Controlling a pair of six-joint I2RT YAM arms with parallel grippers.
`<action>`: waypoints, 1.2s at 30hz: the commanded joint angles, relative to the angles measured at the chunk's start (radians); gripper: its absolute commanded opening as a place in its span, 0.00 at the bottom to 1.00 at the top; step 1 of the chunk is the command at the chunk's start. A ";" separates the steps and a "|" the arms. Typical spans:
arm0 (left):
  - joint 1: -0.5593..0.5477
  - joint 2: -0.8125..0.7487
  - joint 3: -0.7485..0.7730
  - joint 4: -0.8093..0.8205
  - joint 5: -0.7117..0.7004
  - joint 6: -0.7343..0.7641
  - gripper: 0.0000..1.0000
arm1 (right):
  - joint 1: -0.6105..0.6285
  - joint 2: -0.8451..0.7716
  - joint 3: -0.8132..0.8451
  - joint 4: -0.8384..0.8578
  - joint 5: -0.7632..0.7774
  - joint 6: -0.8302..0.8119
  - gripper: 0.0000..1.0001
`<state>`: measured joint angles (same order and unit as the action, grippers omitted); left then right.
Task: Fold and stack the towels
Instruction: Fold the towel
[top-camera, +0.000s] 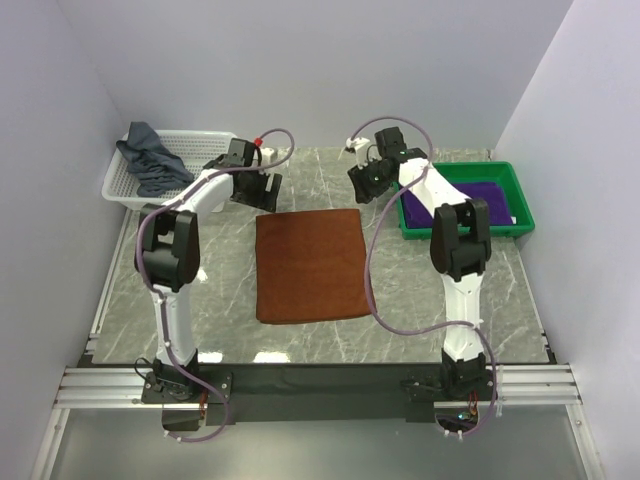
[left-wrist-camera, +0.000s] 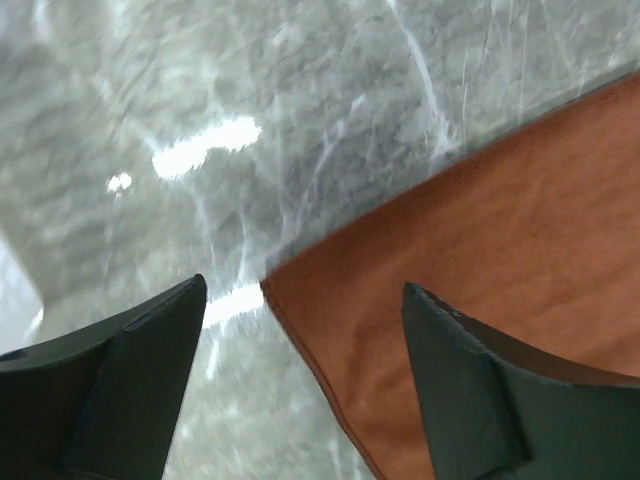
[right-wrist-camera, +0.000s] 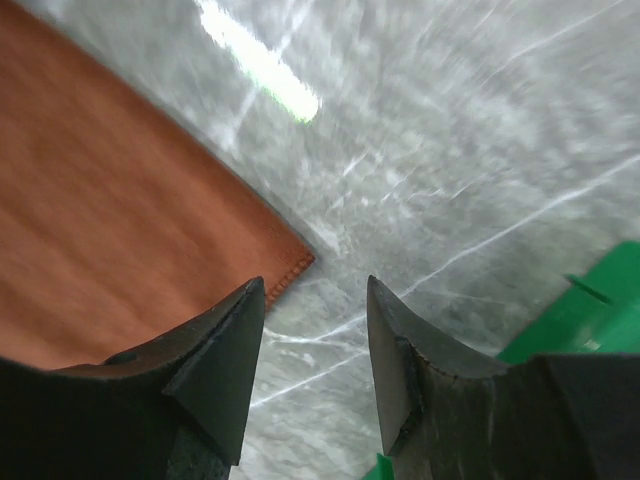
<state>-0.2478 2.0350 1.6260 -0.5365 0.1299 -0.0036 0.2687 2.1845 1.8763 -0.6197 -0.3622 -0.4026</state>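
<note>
Rust-brown towel (top-camera: 308, 265) (left-wrist-camera: 500, 230) (right-wrist-camera: 110, 200): laid flat at ctr of the bench (top-camera: 200, 290), near-square in outline. Not gripped by either arm.
Grey-blue towel (top-camera: 150, 160): bunched up and draped over the 9 o'clock end of the white basket (top-camera: 205, 145), which is set at approx 10 o'clock on the bench.
Purple towel (top-camera: 485, 195): laid inside the green tray (top-camera: 515, 180) at approx 2 o'clock on the bench. Partly hidden by the R arm.
Left gripper (top-camera: 262, 188) (left-wrist-camera: 305, 290): held by the rust-brown towel's 11 o'clock cnr. Jaws spread wide, nothing pinched. In the left wrist view the towel's cnr is seen in the gap, nearer the L-hand finger.
Right gripper (top-camera: 362, 180) (right-wrist-camera: 315, 283): held by the same towel's 1 o'clock cnr. Jaws parted, less wide than the left pair, nothing pinched. In the right wrist view the towel's cnr is seen in the gap, w/ bare bench beside it.
Contact: whether any fingertip is touching towel or bench cannot be told, as both wrist views are blurred.
Bench surface: grey marble-look w/ pale veins. Bright glare patches are seen in both wrist views.
Tray in right wrist view (right-wrist-camera: 590, 310): a green edge is seen at approx 4 o'clock.
</note>
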 joint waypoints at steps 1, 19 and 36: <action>0.002 0.036 0.118 -0.046 0.083 0.151 0.83 | 0.009 0.032 0.101 -0.110 -0.015 -0.108 0.51; 0.002 0.145 0.118 -0.002 0.148 0.157 0.60 | 0.089 0.152 0.170 -0.101 0.068 -0.159 0.43; 0.002 0.154 0.123 -0.028 0.131 0.160 0.59 | 0.095 0.190 0.150 -0.089 0.140 -0.163 0.34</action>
<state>-0.2474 2.1891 1.7226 -0.5591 0.2466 0.1421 0.3603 2.3665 2.0102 -0.7246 -0.2401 -0.5491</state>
